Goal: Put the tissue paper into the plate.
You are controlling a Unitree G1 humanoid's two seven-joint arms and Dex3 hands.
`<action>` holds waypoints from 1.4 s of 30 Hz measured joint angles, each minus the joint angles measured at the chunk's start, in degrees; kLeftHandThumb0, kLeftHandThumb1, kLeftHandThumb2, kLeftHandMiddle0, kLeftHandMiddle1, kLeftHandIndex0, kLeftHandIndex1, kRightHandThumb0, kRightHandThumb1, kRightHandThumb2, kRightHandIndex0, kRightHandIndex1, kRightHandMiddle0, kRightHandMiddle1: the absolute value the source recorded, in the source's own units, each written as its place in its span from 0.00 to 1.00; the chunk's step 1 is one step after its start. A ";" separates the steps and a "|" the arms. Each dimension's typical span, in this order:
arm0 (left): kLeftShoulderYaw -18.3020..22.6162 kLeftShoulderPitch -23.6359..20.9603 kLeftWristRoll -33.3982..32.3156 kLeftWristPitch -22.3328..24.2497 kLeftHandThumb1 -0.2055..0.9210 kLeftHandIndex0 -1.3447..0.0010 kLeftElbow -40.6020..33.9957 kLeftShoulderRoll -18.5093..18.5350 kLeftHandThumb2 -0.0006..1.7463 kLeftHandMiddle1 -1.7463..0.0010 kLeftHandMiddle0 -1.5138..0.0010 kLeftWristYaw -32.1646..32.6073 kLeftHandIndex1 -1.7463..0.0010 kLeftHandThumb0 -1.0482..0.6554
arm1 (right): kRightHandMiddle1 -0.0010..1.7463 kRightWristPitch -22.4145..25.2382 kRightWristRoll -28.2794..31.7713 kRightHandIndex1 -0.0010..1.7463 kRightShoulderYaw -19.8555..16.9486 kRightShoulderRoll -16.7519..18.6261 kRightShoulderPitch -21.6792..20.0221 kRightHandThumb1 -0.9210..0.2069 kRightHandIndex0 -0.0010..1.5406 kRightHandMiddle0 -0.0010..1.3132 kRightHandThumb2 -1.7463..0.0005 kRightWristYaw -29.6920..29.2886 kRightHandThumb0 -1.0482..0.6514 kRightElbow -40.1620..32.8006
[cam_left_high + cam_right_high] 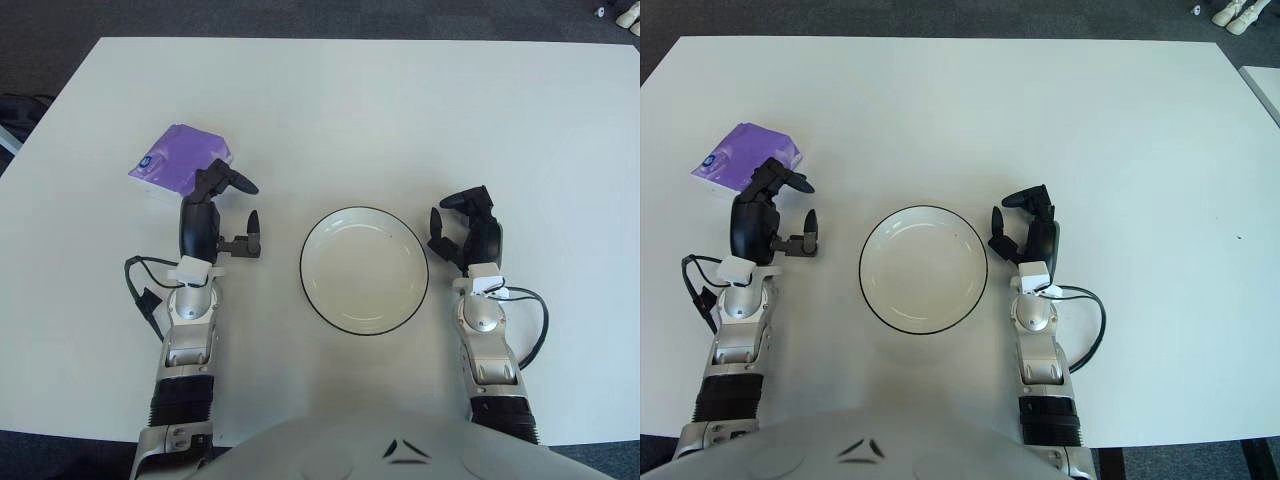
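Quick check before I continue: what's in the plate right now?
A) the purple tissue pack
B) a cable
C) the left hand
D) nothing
D: the plate shows only its bare white inside, while the purple tissue pack lies on the table up and to its left, with the left hand open next to it.
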 measured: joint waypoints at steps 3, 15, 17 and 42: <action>0.07 -0.10 2.23 -0.76 0.12 0.48 0.00 -0.38 1.00 0.00 0.39 2.07 0.05 0.61 | 1.00 0.00 0.01 0.70 -0.02 0.00 -0.09 0.22 0.38 0.26 0.50 0.00 0.39 0.06; 4.06 -1.83 14.03 -6.92 0.52 0.68 5.12 0.42 0.71 0.00 0.69 16.43 0.01 0.61 | 1.00 -0.57 0.08 0.70 -0.13 -0.01 -0.47 0.21 0.38 0.26 0.50 0.01 0.39 0.62; 4.91 -2.32 17.60 -5.87 0.59 0.68 6.52 1.26 0.65 0.00 0.83 19.77 0.00 0.49 | 1.00 -0.70 0.14 0.70 -0.16 -0.03 -0.60 0.21 0.38 0.26 0.50 0.02 0.39 0.71; 0.88 -8.83 28.66 22.10 0.90 1.00 2.21 8.64 0.28 0.99 1.00 16.63 1.00 0.00 | 1.00 -1.14 0.24 0.70 -0.50 -0.24 -1.30 0.19 0.38 0.24 0.52 0.55 0.39 1.17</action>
